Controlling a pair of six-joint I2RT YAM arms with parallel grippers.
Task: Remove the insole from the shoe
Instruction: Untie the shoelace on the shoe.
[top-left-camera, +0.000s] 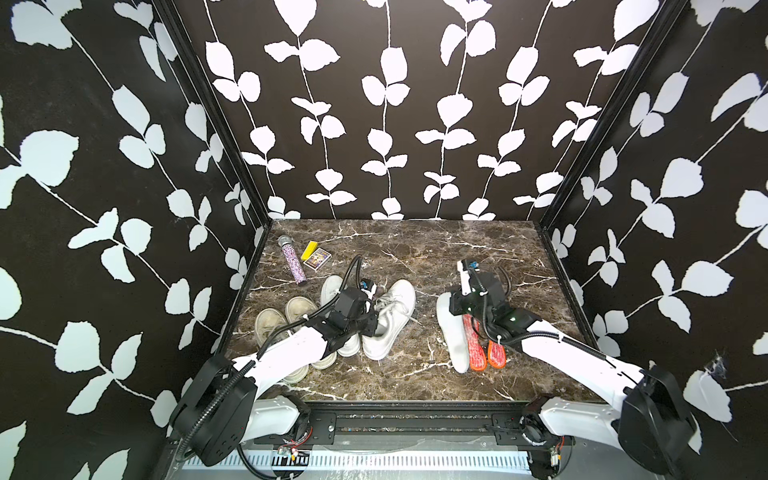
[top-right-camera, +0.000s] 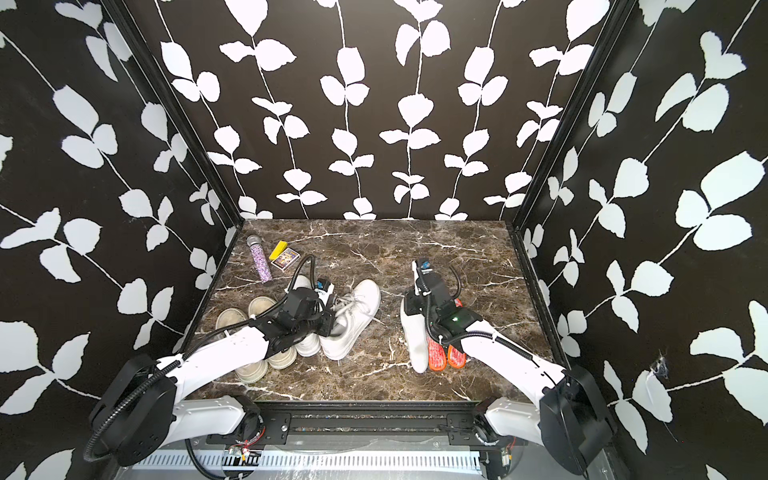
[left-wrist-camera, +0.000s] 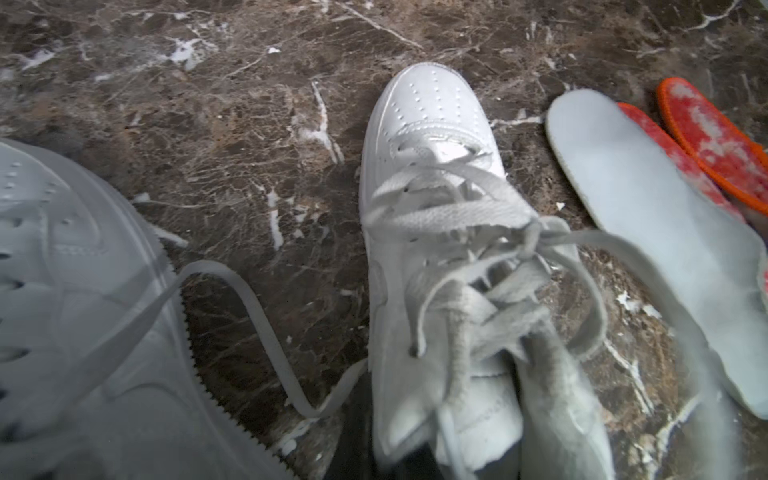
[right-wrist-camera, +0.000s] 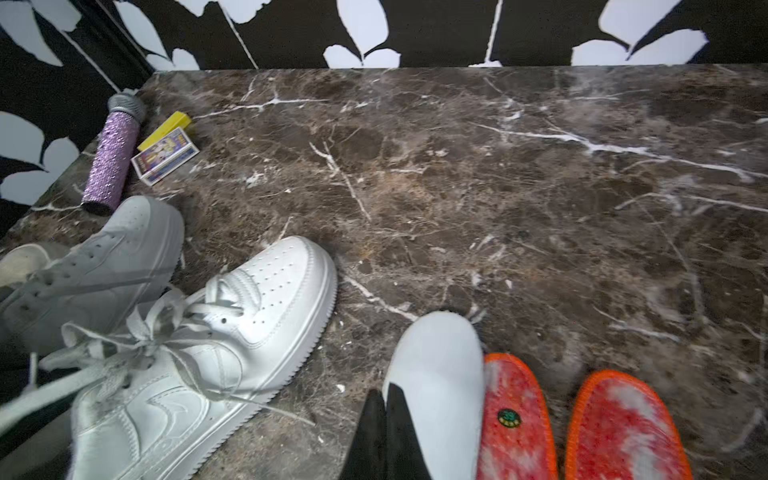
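A white laced shoe (top-left-camera: 390, 316) (left-wrist-camera: 432, 137) lies mid-table, toe pointing away. My left gripper (top-left-camera: 369, 325) (left-wrist-camera: 386, 449) sits at its heel opening, shut on the shoe's side wall, one dark finger outside and one inside. Any insole inside this shoe is hidden. A white insole (top-left-camera: 451, 332) (right-wrist-camera: 440, 374) lies flat on the table to the right. My right gripper (top-left-camera: 455, 303) (right-wrist-camera: 384, 399) hangs over its near-left edge, fingers pressed together with nothing between them.
A second white shoe (top-left-camera: 332, 286) and two beige shoes (top-left-camera: 270, 324) crowd the left arm. Two orange insoles (top-left-camera: 478, 353) (right-wrist-camera: 623, 424) lie right of the white one. A purple microphone (top-left-camera: 294, 262), a yellow block (top-left-camera: 309, 249) and a small card box (top-left-camera: 318, 258) sit far left.
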